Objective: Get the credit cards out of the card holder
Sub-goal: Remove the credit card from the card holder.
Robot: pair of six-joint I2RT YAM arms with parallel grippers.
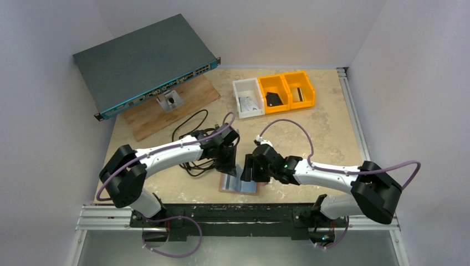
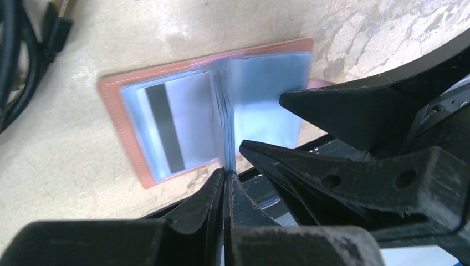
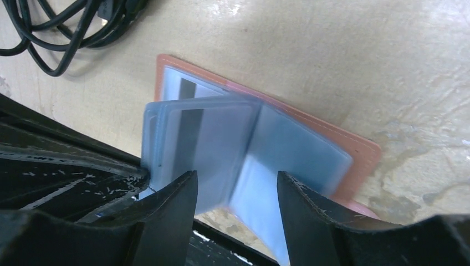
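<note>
Card holder [image 2: 166, 100], open on surface [image 1: 310, 138], no legible writing; left hand [image 2: 226, 178] pinched on its clear sleeves [image 2: 224, 111]; right hand [image 3: 235, 188] agape, empty, just beside.

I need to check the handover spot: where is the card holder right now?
In the top view, the card holder lies open on the table's near edge, centred between the two arms, below the black cables. The left gripper pinches its clear sleeves; the right gripper stands open beside it.

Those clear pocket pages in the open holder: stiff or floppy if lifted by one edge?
Probably floppy: the pocket pages are thin clear film, fanning and curving up from the holder. Likely slippery too, being glossy. The left pincer looks shut on their edge; a card inside may stiffen one page.
</note>
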